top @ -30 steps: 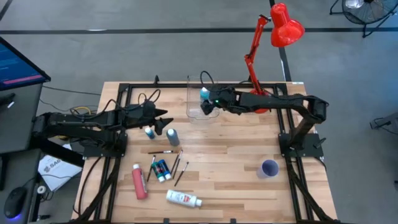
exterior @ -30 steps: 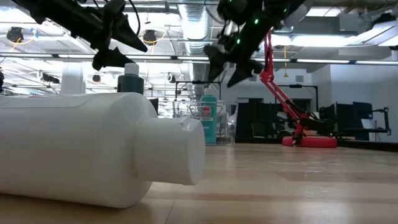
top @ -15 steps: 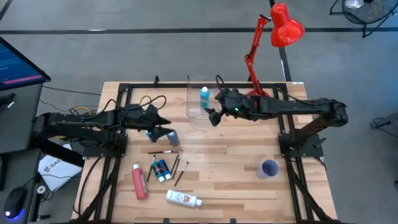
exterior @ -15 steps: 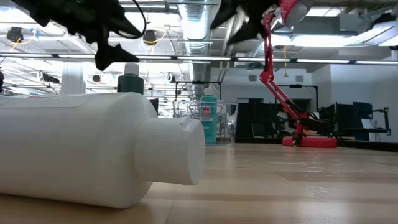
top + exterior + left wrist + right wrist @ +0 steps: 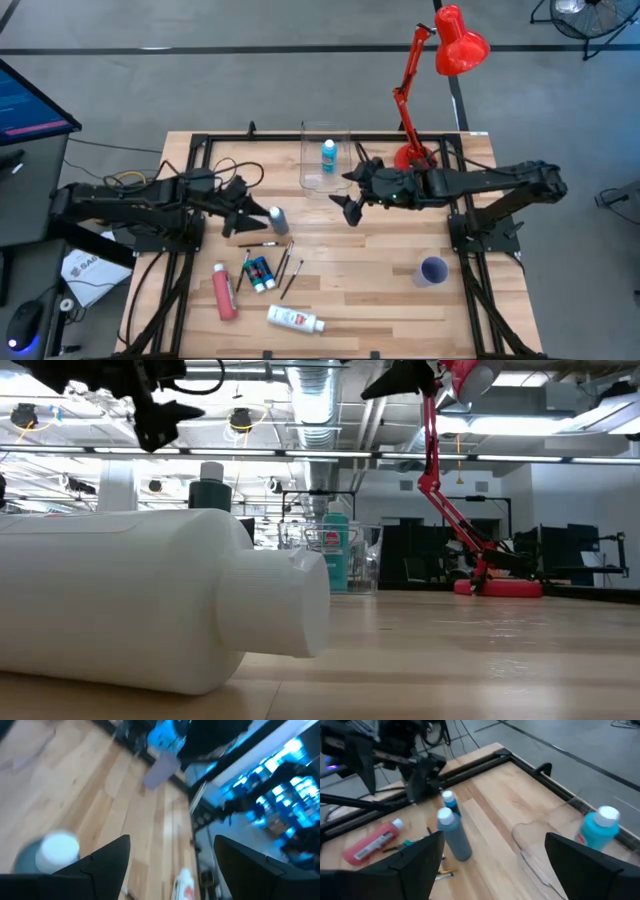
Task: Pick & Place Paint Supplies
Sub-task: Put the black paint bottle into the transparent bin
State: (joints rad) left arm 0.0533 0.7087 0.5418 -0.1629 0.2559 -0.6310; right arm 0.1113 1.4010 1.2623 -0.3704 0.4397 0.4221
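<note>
On the wooden table (image 5: 380, 270), grey bottle (image 5: 278, 221) stands just beside left end effector (image 5: 240, 226).

Wooden table (image 5: 390, 280), paint bottles (image 5: 224, 293), brushes (image 5: 284, 264), purple cup (image 5: 433, 270)

A pale wooden desk (image 5: 380, 270) stands on a grey floor (image 5: 250, 90) crossed by a dark line. A red lamp (image 5: 455, 45) rises from the desk's far edge. A lit blue monitor (image 5: 30, 100) sits to the left. Beyond the desk, ceiling ducts (image 5: 320, 410) and strip lights run overhead.
</note>
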